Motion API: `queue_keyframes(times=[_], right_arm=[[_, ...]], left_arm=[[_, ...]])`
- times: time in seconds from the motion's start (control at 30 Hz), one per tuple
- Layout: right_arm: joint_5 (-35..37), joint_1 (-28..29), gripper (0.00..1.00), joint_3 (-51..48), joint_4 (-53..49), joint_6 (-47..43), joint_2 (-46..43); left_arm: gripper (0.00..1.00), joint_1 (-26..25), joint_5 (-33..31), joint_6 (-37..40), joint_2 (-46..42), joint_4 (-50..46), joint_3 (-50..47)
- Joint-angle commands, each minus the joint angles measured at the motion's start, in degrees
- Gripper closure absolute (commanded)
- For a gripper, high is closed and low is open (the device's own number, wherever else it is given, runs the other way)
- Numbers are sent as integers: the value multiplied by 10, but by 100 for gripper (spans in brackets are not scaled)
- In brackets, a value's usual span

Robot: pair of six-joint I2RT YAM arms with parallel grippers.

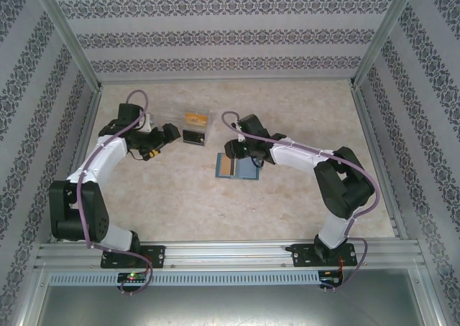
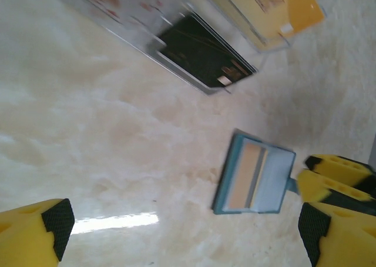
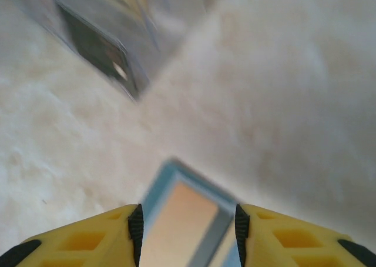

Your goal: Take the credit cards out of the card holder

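Right wrist view: right gripper, jaws parted, over the card holder

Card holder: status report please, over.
Left gripper open, hovering clear. Right gripper open over card holder, lying open, flat. Credit cards in a clear rack beyond it. Nothing in the way.

The top external view looks steeply down over the whole tabletop. Both wrist views sit close above it and share the card holder.

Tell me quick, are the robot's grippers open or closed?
Left gripper: open, empty.
Right gripper: open, just above the wallet, holding nothing.
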Motion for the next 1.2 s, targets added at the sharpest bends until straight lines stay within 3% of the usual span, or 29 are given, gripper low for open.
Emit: queue_keyframes(times=[0.0, 0.23, 0.6, 0.83, 1.17], right_arm=[[-55, -8, 55, -16, 16, 113, -17], [-71, -22, 66, -54, 39, 211, -9], [-54, -33, 77, -81, 40, 229, -13], [-80, -39, 83, -93, 67, 210, -17], [-112, -41, 82, -86, 81, 202, 1]], left_arm=[[0, -50, -17, -36, 18, 32, 13], [6, -153, -73, -73, 58, 73, 33], [22, -241, -113, -124, 140, 104, 67], [39, -267, -93, -145, 196, 109, 100], [54, -272, -81, -164, 234, 115, 106]])
